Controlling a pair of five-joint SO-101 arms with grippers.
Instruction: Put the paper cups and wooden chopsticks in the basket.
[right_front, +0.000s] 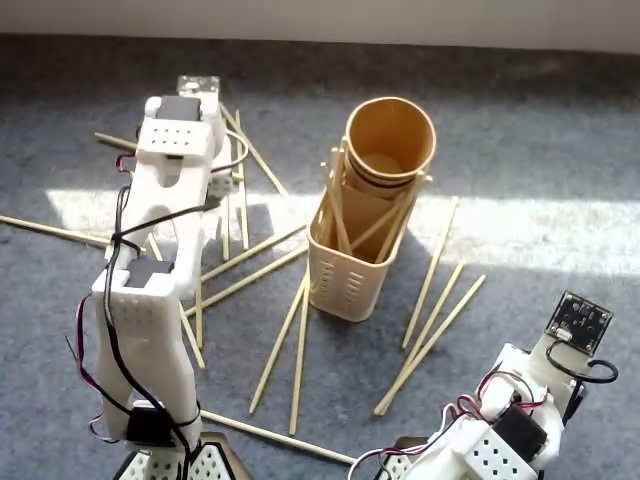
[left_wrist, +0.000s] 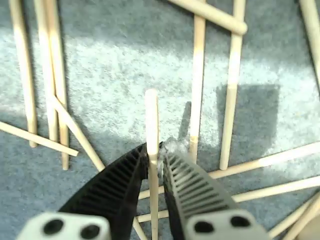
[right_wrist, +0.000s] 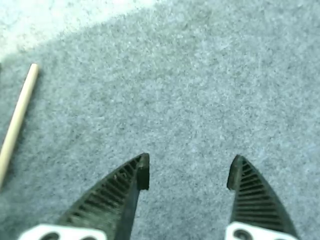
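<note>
My table wears a fuzzy grey carpet (right_front: 560, 120); a bright band of sun (right_front: 540, 235) runs across it; a pale strip (right_front: 400, 18) shows past the far edge. The basket (right_front: 345, 285) stands near the middle, holding the paper cups (right_front: 390, 140) and some wooden chopsticks (right_front: 338, 205); loose chopsticks (right_front: 431, 272) lie all around it. My left gripper (left_wrist: 155, 150) is clamped on one chopstick (left_wrist: 151, 117); my right gripper (right_wrist: 189, 172) has its jaws apart over bare carpet.

The table is covered with rough, matt grey cloth (right_front: 560, 150), and the chopsticks (right_front: 430, 271) are seen as pale, unvarnished matt wood. The basket (right_front: 345, 288) is formed of smooth cream plastic and the cups (right_front: 385, 128) of matt brown paper. The arms (right_front: 150, 310) are cased in matt white plastic, and ribbed black plastic is fitted on the left gripper (left_wrist: 155, 150) and right gripper (right_wrist: 189, 172).
</note>
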